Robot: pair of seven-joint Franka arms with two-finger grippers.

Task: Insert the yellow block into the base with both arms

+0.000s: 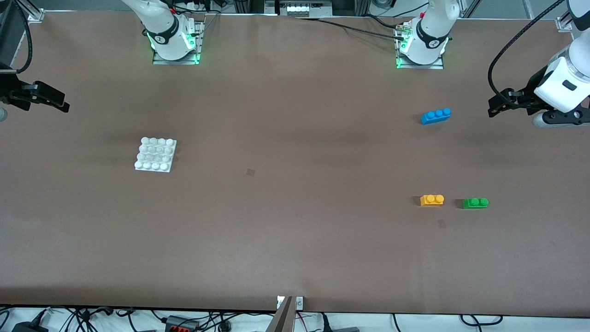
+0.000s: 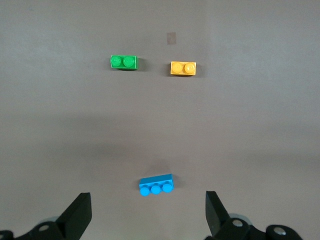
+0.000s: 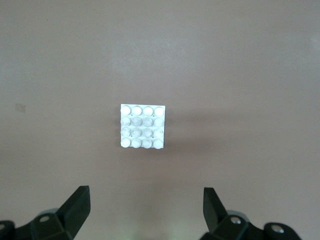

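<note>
Yellow block [image 1: 432,200] beside green brick [image 1: 475,203], untouched; base [image 1: 156,155] well apart twd right arm's end. My left gripper [image 2: 148,216] & right gripper [image 3: 147,212] both spread, empty, aloft.

The base [image 1: 156,155] sits flat on the counter [image 1: 295,240], out around nine o'clock from centre, studs up. Over at four o'clock, the yellow block [image 1: 432,200] lies on its own. The green brick [image 1: 475,203] is just beside it at its three o'clock, and the blue brick [image 1: 436,115] is well apart at twelve. The left end effector [image 1: 495,107] hovers at the three o'clock edge, the right end effector [image 1: 57,102] at the nine o'clock edge.
</note>
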